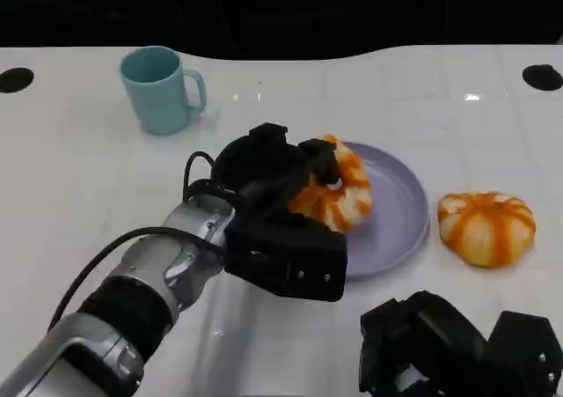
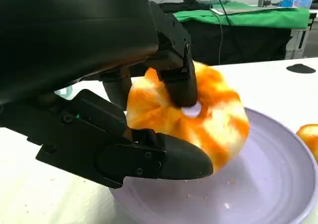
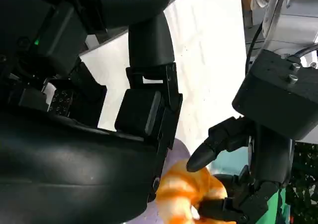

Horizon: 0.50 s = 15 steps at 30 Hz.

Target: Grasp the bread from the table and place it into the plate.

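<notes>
An orange-and-white ring-shaped bread [image 1: 339,190] is held by my left hand [image 1: 277,212] just above the left part of the lilac plate [image 1: 400,216]. In the left wrist view the fingers [image 2: 178,77] and thumb pinch the bread [image 2: 213,117] from both sides, low over the plate [image 2: 271,184]. A second, rounder orange bread [image 1: 486,228] lies on the table to the right of the plate. My right hand [image 1: 457,349] hovers above the table's near edge with nothing in it. The right wrist view looks past its fingers [image 3: 149,100] at the held bread [image 3: 181,194].
A teal mug [image 1: 161,89] stands at the back left, well away from the plate. The white table [image 1: 79,186] ends in a dark edge at the back. Crumbs lie on the plate and table in the left wrist view.
</notes>
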Tool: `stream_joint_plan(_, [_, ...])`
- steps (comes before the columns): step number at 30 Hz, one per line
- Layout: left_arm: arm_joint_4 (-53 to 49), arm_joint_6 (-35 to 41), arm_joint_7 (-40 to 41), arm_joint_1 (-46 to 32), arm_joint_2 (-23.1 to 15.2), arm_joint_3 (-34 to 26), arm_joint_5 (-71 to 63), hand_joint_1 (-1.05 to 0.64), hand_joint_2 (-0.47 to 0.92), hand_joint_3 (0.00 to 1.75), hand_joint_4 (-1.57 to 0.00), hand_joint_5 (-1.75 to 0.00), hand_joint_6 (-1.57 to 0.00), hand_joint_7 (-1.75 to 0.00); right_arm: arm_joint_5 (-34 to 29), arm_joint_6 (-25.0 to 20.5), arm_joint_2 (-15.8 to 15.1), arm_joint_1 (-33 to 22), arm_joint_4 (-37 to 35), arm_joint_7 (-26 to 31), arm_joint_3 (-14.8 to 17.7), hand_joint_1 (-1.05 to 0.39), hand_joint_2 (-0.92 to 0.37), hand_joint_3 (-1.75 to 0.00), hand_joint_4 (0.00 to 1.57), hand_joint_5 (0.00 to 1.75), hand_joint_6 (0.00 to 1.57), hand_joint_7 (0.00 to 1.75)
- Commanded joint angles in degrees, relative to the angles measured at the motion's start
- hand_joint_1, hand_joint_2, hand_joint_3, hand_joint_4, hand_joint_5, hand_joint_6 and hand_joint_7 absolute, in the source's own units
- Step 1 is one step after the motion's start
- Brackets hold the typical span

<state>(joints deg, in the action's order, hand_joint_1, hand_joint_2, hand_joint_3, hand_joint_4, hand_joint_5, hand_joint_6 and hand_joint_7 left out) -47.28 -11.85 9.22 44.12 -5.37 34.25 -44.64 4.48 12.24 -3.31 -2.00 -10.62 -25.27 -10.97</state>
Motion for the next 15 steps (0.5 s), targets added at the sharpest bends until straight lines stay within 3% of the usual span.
stream_joint_plan(1, [0.1,-0.6,0.6,0.3,-0.7,-0.8,0.8,-0.87,0.92,0.37,-0.07,-1.58,-0.56,-1.41,-0.1,0.3,-0.5,-0.3,0.3,0.3,0.3,-1.05,-0.12,-1.26,1.52,1.28,1.57,0.97])
stream_joint_plan(6, [-0.1,-1.4,-0.4,0.5,-0.9,-1.0,1.1,-0.87,0.92,0.38,-0.17,-1.35,-0.61,-1.46,0.1,1.1,-0.4,-0.1,-0.4,0.1,0.4,-1.05,-0.09,-1.3,1.53,1.26,1.57,0.97])
stream_joint_plan(8, [0.0,-1.7,-0.9,0.4,-0.9,-1.2,1.4,-0.88,0.92,0.39,-0.21,-1.25,-0.51,-1.4,0.2,0.8,-0.4,-0.1,-0.2,0.1,0.4,-1.05,-0.09,-1.31,1.53,1.26,1.57,0.97])
stream_joint_plan(11, [-0.1,-3.2,0.2,0.2,-1.2,-1.2,1.7,-0.87,0.92,0.38,-0.29,-1.25,-0.32,-1.32,0.3,0.8,-0.4,-0.1,-0.2,0.0,0.4,-1.05,-0.08,-1.31,1.53,1.26,1.57,0.97])
stream_joint_plan(15, [0.1,-4.9,1.8,-0.3,-1.8,-1.4,1.8,-0.85,0.92,0.38,-0.3,-1.22,-0.17,-1.04,0.1,0.2,-0.5,-0.3,0.3,0.2,0.3,-1.05,-0.08,-1.31,1.54,1.25,1.57,0.97])
